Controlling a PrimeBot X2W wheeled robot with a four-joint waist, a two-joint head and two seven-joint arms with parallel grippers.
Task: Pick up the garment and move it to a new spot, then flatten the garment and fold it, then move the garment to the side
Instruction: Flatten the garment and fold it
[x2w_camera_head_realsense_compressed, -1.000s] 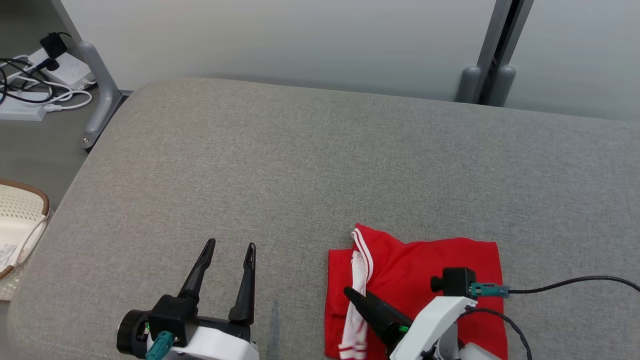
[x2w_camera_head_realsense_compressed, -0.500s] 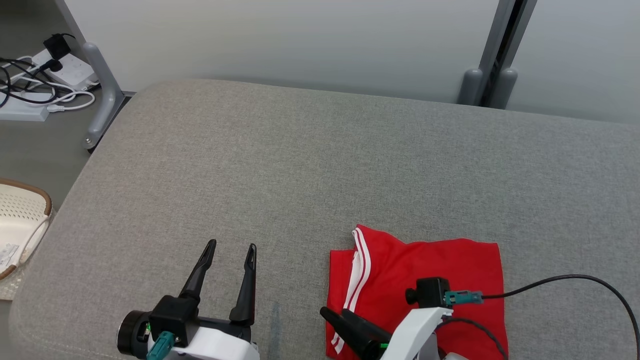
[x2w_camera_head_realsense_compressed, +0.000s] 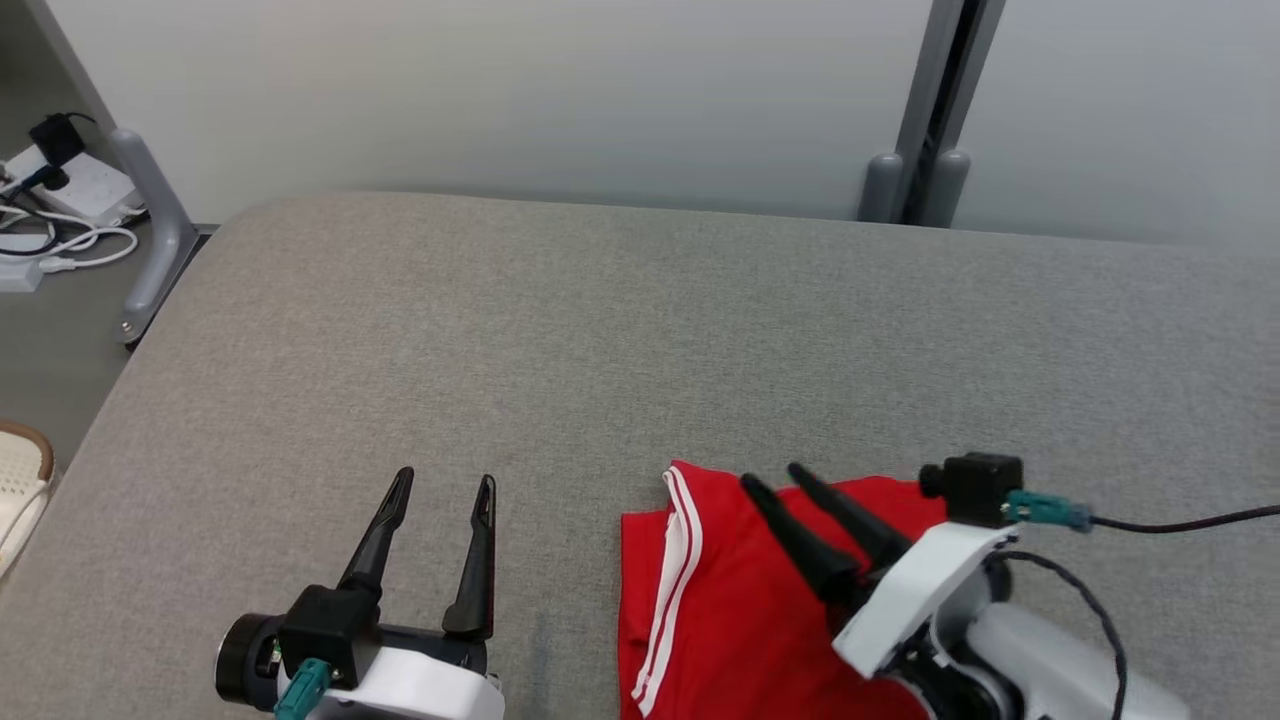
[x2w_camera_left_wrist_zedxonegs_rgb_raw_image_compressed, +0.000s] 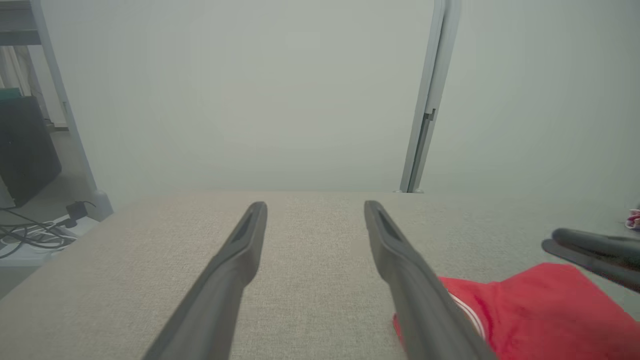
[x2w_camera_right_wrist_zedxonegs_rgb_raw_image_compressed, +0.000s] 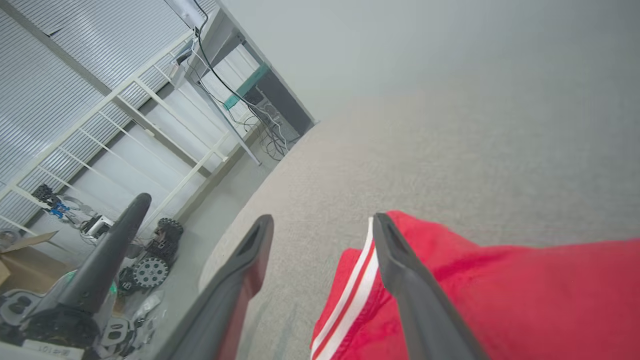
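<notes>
I see a desk (x2w_camera_head_realsense_compressed: 600, 330) covered in grey fabric. Behind it stands a pale wall panel (x2w_camera_head_realsense_compressed: 500, 90) with a grey post (x2w_camera_head_realsense_compressed: 925, 110). On the floor to the left lie a white power strip (x2w_camera_head_realsense_compressed: 75, 185) and tangled cables (x2w_camera_head_realsense_compressed: 60, 245) beside a grey metal leg (x2w_camera_head_realsense_compressed: 150, 235). A cream basket (x2w_camera_head_realsense_compressed: 20, 480) sits nearer me.

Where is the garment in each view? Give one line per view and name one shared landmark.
Head view: garment at the bottom, just right of centre, running off the bottom edge.
Left wrist view: garment in the lower right corner.
Right wrist view: garment across the lower right.
Shared landmark: the white stripes along the garment's left edge in each picture.
</notes>
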